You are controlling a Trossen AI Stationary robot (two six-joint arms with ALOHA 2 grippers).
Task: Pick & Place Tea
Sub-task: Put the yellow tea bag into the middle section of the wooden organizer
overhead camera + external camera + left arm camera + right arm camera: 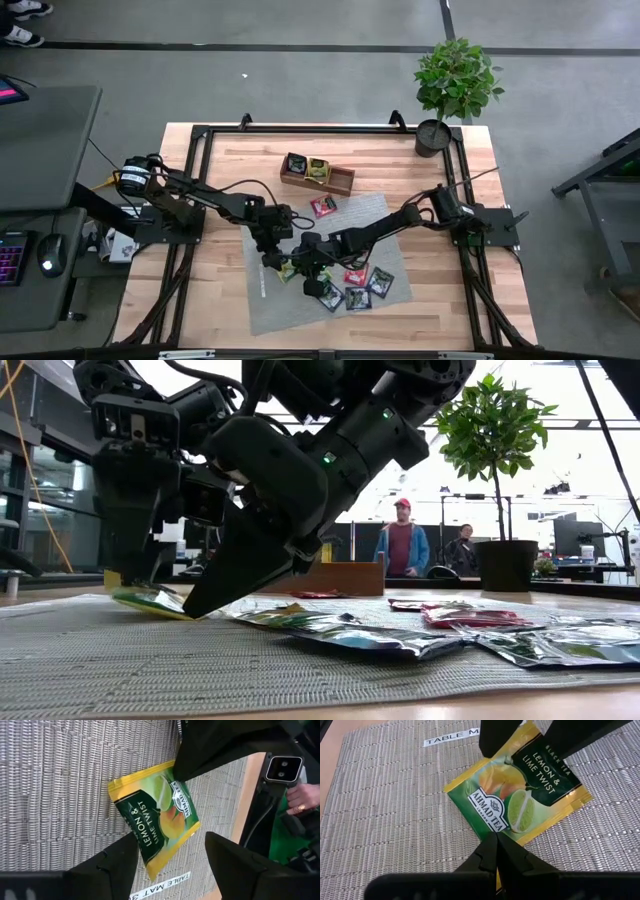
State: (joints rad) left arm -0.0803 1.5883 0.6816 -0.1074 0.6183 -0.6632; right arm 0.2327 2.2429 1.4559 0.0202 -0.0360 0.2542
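A yellow-green "Lemon & Lime Twist" tea sachet [160, 825] [520, 800] lies flat on the grey mat [265, 310], near its left edge [288, 270]. My left gripper [170, 840] slants down over it, open, with one finger on either side of the sachet's end [135, 585]. My right gripper [496, 839] is shut and comes in slanting from the right, its tips down at the sachet's opposite edge [195, 608]. Several more sachets [350, 285], black and red-pink, lie on the mat to the right. My left gripper's open fingers [120, 860] straddle the sachet; whether they touch it, I cannot tell. My right gripper presses its shut fingertips [492, 847] on the sachet's yellow edge [485, 832], slanting down from above and the table's right. The sachet lies flat on the mat.
The brown wooden tray [340, 183] sits toward the far side and holds a few sachets; one red sachet [323, 206] lies near it. A potted plant [432, 137] stands at the far right corner. People [400, 545] are in the room beyond the table.
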